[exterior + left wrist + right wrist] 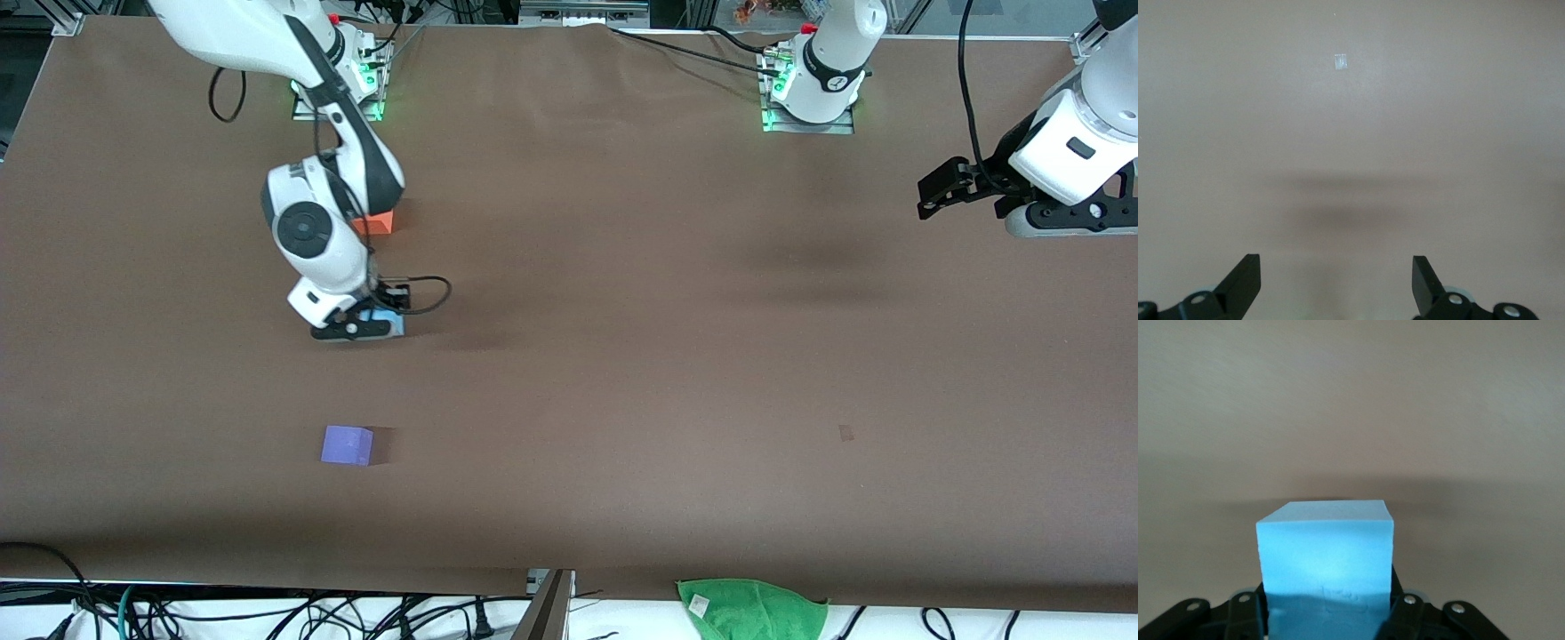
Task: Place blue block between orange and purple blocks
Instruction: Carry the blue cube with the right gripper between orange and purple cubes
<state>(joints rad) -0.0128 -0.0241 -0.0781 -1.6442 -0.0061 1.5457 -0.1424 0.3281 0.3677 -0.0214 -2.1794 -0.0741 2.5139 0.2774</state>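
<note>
One blue block (1326, 550) in right gripper (1328, 610)

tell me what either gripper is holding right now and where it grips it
The right gripper holds the blue block, its fingers shut on the block's two opposite side faces. The left gripper is open and holds nothing, waiting over the table.

The orange block (377, 223) is mostly hidden by the right arm, and only a sliver of the blue block (394, 324) shows past the right gripper (354, 329). In the right wrist view, the fingers' bases are cut off by the frame edge.
</note>
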